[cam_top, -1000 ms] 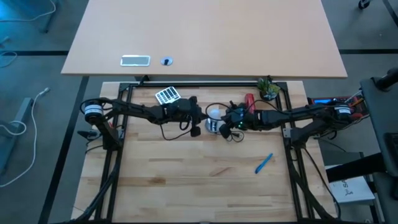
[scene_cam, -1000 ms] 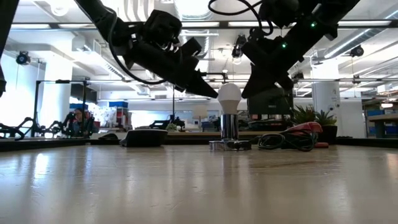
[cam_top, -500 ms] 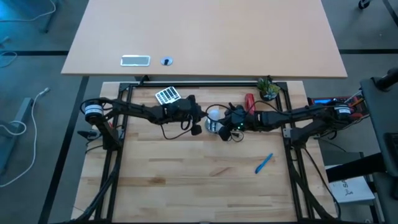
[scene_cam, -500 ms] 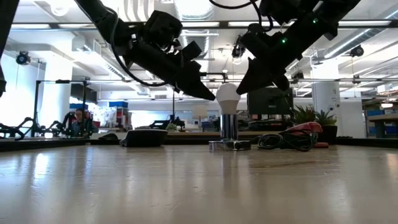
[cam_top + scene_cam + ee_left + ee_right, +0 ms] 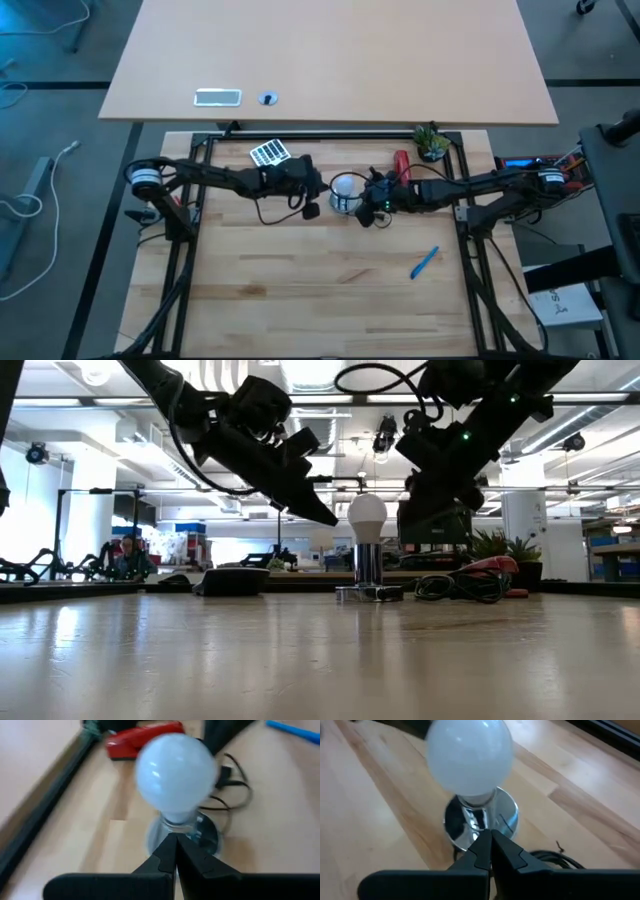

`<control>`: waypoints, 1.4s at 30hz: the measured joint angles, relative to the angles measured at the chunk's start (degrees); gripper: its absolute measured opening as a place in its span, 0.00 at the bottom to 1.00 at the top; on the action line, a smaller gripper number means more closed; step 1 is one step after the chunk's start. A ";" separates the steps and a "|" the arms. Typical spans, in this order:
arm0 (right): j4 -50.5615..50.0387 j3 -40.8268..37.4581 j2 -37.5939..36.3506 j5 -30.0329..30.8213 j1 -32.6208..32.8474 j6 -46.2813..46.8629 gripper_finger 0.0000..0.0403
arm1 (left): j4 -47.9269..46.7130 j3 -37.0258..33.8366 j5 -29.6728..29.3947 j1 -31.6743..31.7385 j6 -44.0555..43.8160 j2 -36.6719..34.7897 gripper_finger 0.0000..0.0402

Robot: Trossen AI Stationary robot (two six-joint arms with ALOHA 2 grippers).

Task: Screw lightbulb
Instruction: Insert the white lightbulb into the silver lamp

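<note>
The lightbulb [image 5: 367,512], whitish and frosted, stands upright with its screw end in the shiny silver socket [image 5: 368,566], whose round base [image 5: 505,817] rests on the table. My left gripper [image 5: 334,520] is shut and slants down toward the globe from the table's left, a small gap short of it. Its wrist view shows the bulb [image 5: 175,772] just beyond the fingertips [image 5: 174,845]. My right gripper [image 5: 489,840] is shut on the bulb's right [image 5: 363,193], pointing down at the socket, with nothing between its fingers.
A black cord [image 5: 455,586] coils right of the socket, beside a red stapler [image 5: 401,162]. A small plant [image 5: 432,142] stands at the far right, a white gridded pad [image 5: 269,153] at the far left, and a blue pen [image 5: 424,263] nearer right. The near half of the table is bare wood.
My right gripper stayed close to the bulb's globe, dipping a little and shifting slightly sideways. My left gripper's tip drew a little away from the globe. Both stayed shut. The bulb stays upright in the socket.
</note>
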 joint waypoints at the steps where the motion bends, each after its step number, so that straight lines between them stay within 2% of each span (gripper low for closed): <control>1: -0.05 0.00 0.00 0.23 -0.12 -0.25 0.00 | -0.56 -0.02 1.72 0.00 0.07 -0.22 0.00; 4: 0.14 0.00 -0.02 1.39 -0.66 -1.47 0.00 | -0.21 -0.02 8.28 0.00 0.10 -0.52 0.00; 7: 0.95 0.00 -0.03 1.32 -1.92 -2.90 0.00 | 0.99 -0.04 9.92 -0.07 0.00 -0.52 0.00; 15: 6.57 0.00 -0.07 0.79 -3.36 -6.88 0.00 | 3.35 -0.07 4.28 0.41 0.26 -0.11 0.00; 23: 7.57 0.00 -0.07 -1.07 -3.44 -6.77 0.00 | 10.54 -0.20 3.71 0.63 -2.17 3.99 0.00; 33: 8.94 0.00 0.49 -7.52 -3.07 -4.95 0.00 | 11.53 -0.20 -1.07 0.72 -3.28 4.44 0.00; 42: 9.95 0.00 0.54 -6.52 -1.94 -3.76 0.00 | 10.92 -0.09 -1.06 0.72 -3.46 4.42 0.00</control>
